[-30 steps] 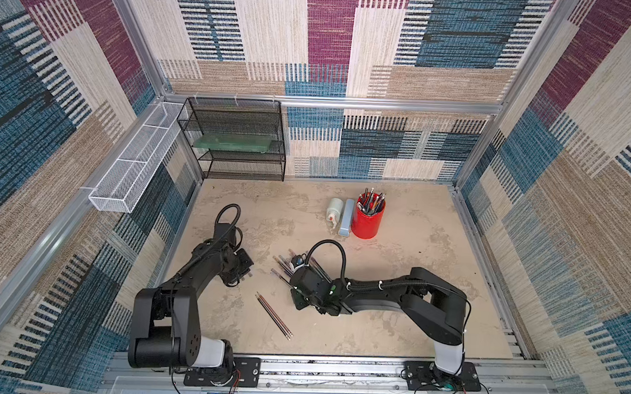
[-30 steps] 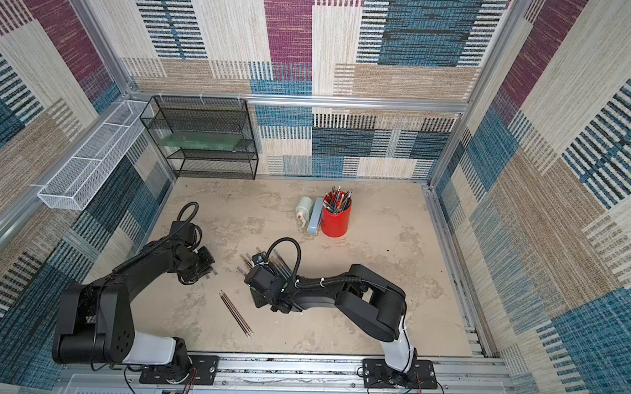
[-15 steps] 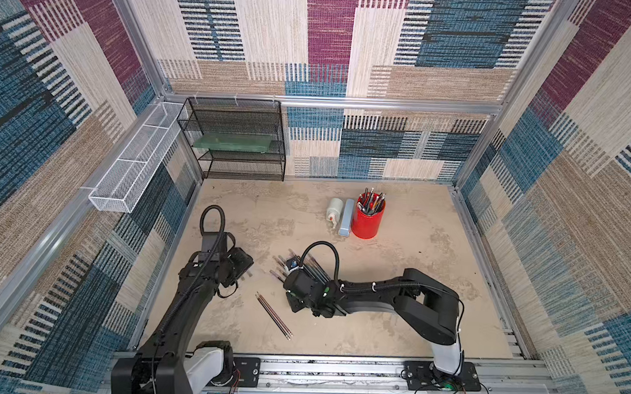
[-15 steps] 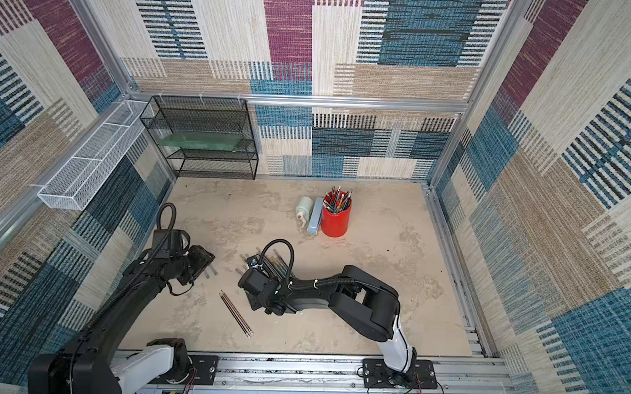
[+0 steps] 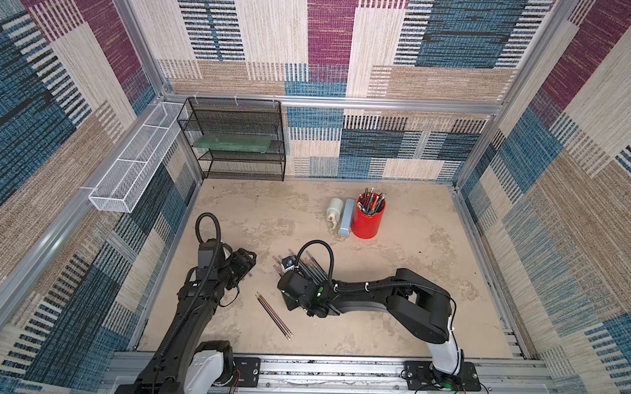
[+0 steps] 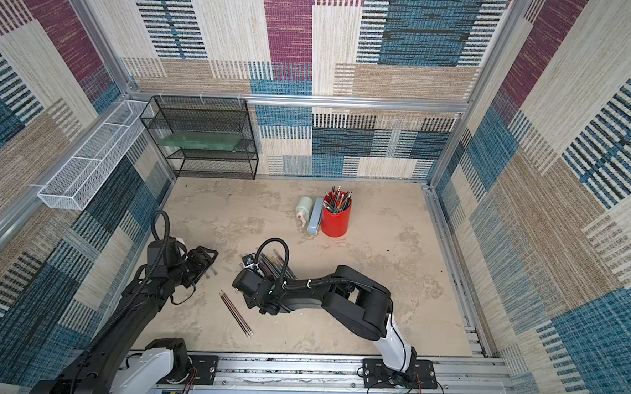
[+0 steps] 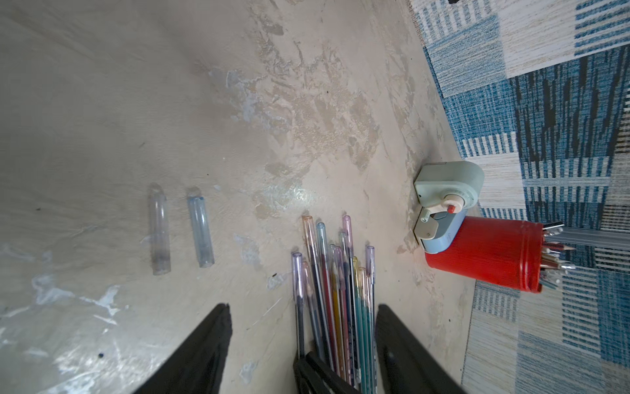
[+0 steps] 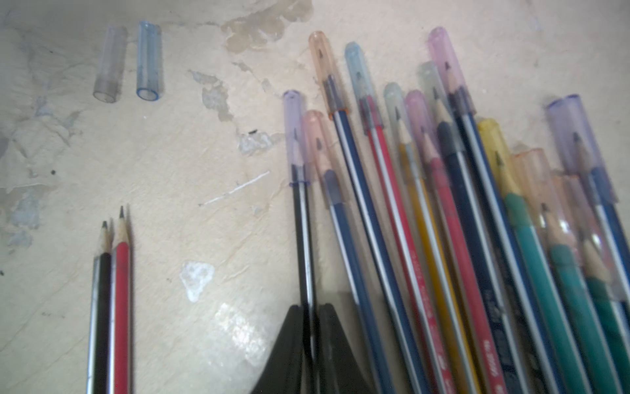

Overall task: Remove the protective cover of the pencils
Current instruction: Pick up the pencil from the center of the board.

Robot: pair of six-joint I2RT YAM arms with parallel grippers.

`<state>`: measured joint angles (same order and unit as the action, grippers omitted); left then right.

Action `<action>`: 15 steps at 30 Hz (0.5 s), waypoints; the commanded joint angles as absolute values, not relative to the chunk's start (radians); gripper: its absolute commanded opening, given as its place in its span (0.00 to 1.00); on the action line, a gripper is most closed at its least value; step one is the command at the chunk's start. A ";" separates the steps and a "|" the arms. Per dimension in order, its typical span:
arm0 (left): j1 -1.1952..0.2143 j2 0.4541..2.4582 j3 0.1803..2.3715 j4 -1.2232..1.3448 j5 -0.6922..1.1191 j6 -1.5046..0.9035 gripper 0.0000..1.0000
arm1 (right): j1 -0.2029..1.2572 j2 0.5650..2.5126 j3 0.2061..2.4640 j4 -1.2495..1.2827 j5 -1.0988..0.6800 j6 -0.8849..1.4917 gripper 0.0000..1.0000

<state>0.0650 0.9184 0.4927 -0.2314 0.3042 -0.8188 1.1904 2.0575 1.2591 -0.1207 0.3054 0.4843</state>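
Right wrist view, lower centre: the right gripper (image 8: 312,308) pinches a black pencil (image 8: 303,238), its purple cap (image 8: 293,129) on. Wide open and empty, the left gripper (image 7: 301,307) faces two loose caps (image 7: 201,235), centre left of its view.

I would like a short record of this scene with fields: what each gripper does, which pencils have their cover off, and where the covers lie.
left gripper: open, holds nothing
right gripper: shut on the violet-capped pencil, a black one with its cover on
bare pencils: two, black and red, side by side on the table
loose covers: two, one clear and one bluish, side by side, apart from all pencils
covered pencils: over ten, fanned in a pile
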 commanded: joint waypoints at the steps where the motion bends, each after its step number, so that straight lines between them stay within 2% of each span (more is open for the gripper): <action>1: 0.067 0.912 0.493 -0.114 0.347 -0.812 0.64 | 1.196 2.066 1.263 -0.154 0.276 0.465 0.13; 6: 0.068 0.917 0.512 -0.175 0.326 -0.814 0.64 | 1.196 2.062 1.270 -0.146 0.273 0.451 0.10; 15: 0.067 0.974 0.487 -0.106 0.391 -0.858 0.55 | 1.194 2.049 1.283 -0.119 0.261 0.444 0.06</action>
